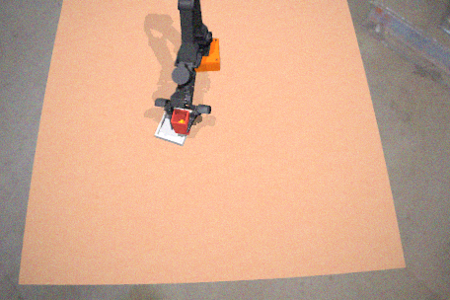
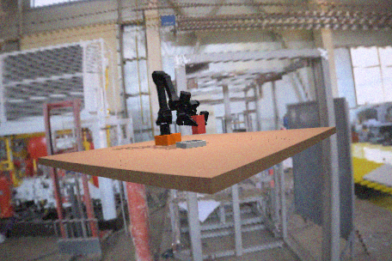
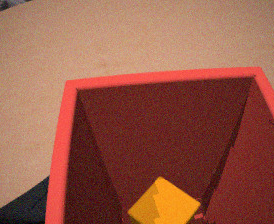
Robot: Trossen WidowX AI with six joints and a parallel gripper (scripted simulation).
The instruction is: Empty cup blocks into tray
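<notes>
Red cup (image 1: pixel 180 123) (image 2: pixel 199 124) (image 3: pixel 163 80) sits between the jaws, clamped, above the tray (image 1: pixel 168 136) (image 2: pixel 191 144).

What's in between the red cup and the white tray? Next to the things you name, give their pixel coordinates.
Only air: in the exterior view, the red cup (image 1: pixel 181 126) (image 2: pixel 199 124) (image 3: pixel 165 76), held by the gripper (image 1: pixel 182 115) (image 2: pixel 198 119), hangs above the white tray (image 1: pixel 165 136) (image 2: pixel 192 144).

Tray (image 1: pixel 164 135) (image 2: pixel 192 144) smooth; tabletop (image 1: pixel 212 199) (image 2: pixel 172 162) (image 3: pixel 138 40) matt, fine-grained.
</notes>
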